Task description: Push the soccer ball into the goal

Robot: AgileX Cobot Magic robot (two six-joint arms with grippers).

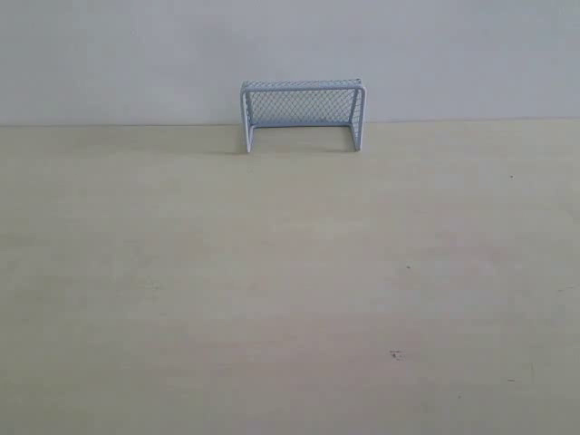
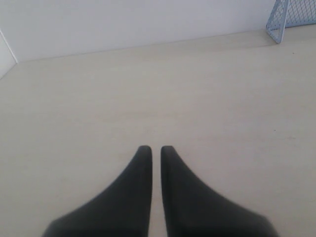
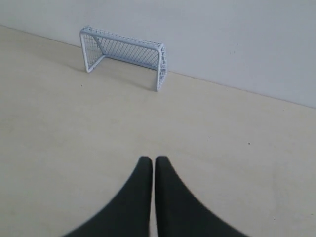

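Note:
The goal (image 1: 303, 113), a small pale grey-white frame with fine mesh, stands at the far edge of the table against the wall, its mouth facing the front. It also shows in the right wrist view, goal (image 3: 126, 54), and one corner of the goal (image 2: 291, 17) in the left wrist view. The soccer ball is out of view in every frame. My left gripper (image 2: 156, 148) hovers over bare table with its black fingers nearly together and nothing between them. My right gripper (image 3: 150, 158) is shut too, far short of the goal. Neither gripper appears in the exterior view.
The pale wooden table (image 1: 290, 272) runs up to a white wall (image 1: 290, 54) at the back. A small dark speck (image 1: 397, 354) lies on the table at the front right.

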